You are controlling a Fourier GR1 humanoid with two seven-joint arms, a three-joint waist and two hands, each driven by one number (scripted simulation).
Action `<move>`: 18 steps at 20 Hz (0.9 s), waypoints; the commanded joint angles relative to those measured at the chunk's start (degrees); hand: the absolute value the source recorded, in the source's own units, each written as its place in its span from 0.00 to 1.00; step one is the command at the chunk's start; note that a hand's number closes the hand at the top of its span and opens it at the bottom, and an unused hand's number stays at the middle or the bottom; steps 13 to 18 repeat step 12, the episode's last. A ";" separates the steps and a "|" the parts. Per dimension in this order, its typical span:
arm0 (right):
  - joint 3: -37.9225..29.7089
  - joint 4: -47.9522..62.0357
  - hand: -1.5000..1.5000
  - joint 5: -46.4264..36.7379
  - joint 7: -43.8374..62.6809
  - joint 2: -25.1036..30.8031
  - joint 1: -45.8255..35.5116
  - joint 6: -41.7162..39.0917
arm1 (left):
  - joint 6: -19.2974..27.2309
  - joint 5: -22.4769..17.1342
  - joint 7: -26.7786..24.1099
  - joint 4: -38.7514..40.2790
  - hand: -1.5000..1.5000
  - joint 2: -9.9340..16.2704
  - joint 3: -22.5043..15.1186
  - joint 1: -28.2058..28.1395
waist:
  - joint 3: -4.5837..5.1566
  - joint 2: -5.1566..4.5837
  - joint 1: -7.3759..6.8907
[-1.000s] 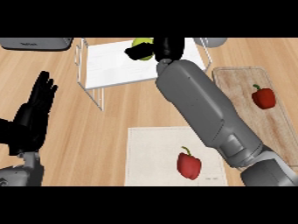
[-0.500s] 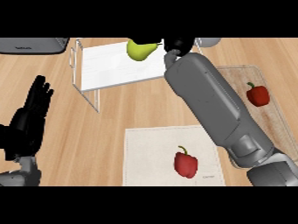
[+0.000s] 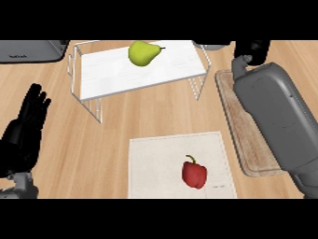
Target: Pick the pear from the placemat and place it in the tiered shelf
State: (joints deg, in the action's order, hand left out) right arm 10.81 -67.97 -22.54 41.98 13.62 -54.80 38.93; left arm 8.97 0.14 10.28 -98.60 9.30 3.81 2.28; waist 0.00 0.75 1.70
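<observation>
On the shelf's (image 3: 120, 79) white top, near its far edge, we see the pear (image 3: 143, 53) lying free, with no hand on it. The shelf stands toward the counter's (image 3: 154, 112) far edge, its wire legs showing at the left and right sides. Just right of the shelf our right hand (image 3: 252, 50) shows only in part at the far edge, above its grey forearm, and we cannot tell how its fingers stand; it is apart from the pear. Beneath that forearm a board (image 3: 247, 140) lies along the counter's right side. The placemat (image 3: 161, 158) lies at the near edge, and a red pepper (image 3: 194, 173) rests on its near right part. Our left hand (image 3: 24, 133) rests at the left edge, fingers straight and up, holding nothing. A grey appliance (image 3: 20, 50) sits in the far left corner.
</observation>
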 commanded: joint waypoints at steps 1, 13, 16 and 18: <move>-0.76 -14.13 0.00 0.94 4.80 5.27 10.55 -3.85 | -0.07 -0.58 1.39 -2.36 0.50 -0.81 -0.43 -1.36 | -0.02 -0.09 -0.06; -13.47 -37.94 0.00 14.74 -0.45 15.26 29.48 -17.57 | -1.23 -0.70 -0.14 2.50 0.50 -0.36 1.30 3.68 | -0.01 -0.66 -1.21; -13.47 -37.94 0.00 14.74 -0.45 15.26 29.48 -17.57 | -1.23 -0.70 -0.14 2.50 0.50 -0.36 1.30 3.68 | -0.01 -0.66 -1.21; -13.47 -37.94 0.00 14.74 -0.45 15.26 29.48 -17.57 | -1.23 -0.70 -0.14 2.50 0.50 -0.36 1.30 3.68 | -0.01 -0.66 -1.21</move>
